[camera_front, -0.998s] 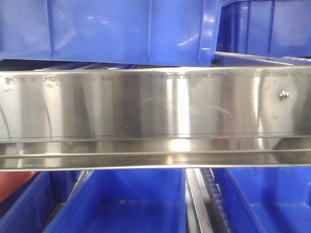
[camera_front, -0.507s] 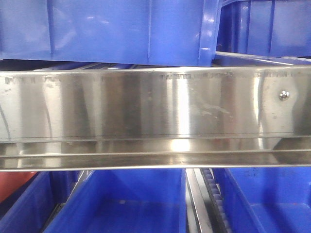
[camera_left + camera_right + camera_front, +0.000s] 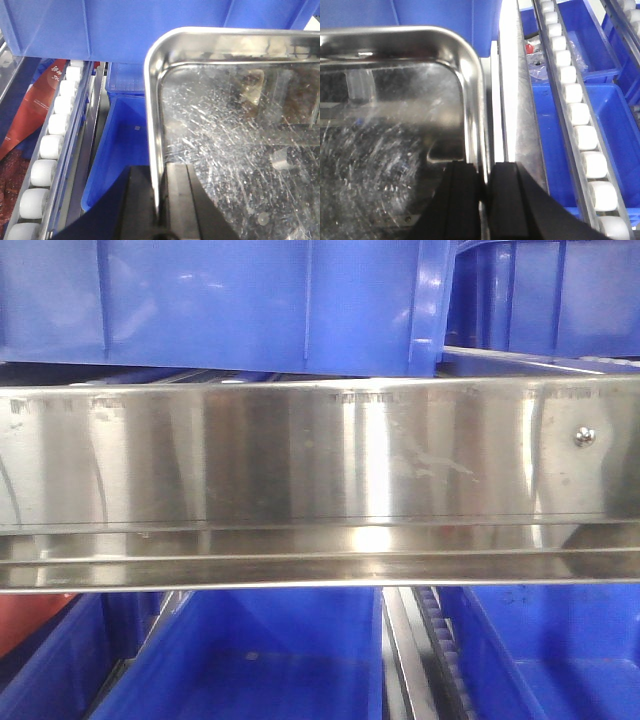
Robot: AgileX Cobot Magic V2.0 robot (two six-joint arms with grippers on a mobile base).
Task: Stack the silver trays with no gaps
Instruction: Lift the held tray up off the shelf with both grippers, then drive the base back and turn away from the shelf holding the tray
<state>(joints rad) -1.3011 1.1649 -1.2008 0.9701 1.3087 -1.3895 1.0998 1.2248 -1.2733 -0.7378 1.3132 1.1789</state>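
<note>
A silver tray (image 3: 235,135) with a scratched bottom fills the right of the left wrist view. My left gripper (image 3: 159,187) is shut on its left rim, one finger outside and one inside. The same tray (image 3: 385,125) fills the left of the right wrist view, where my right gripper (image 3: 482,185) is shut on its right rim. Below the tray's left edge lies a blue bin (image 3: 122,145). The front view shows no tray and neither gripper.
A long steel shelf rail (image 3: 320,480) with a screw spans the front view, blue bins (image 3: 250,300) above and below it. White roller tracks (image 3: 50,150) (image 3: 580,120) run beside the tray on both sides. A red packet (image 3: 35,105) lies at the far left.
</note>
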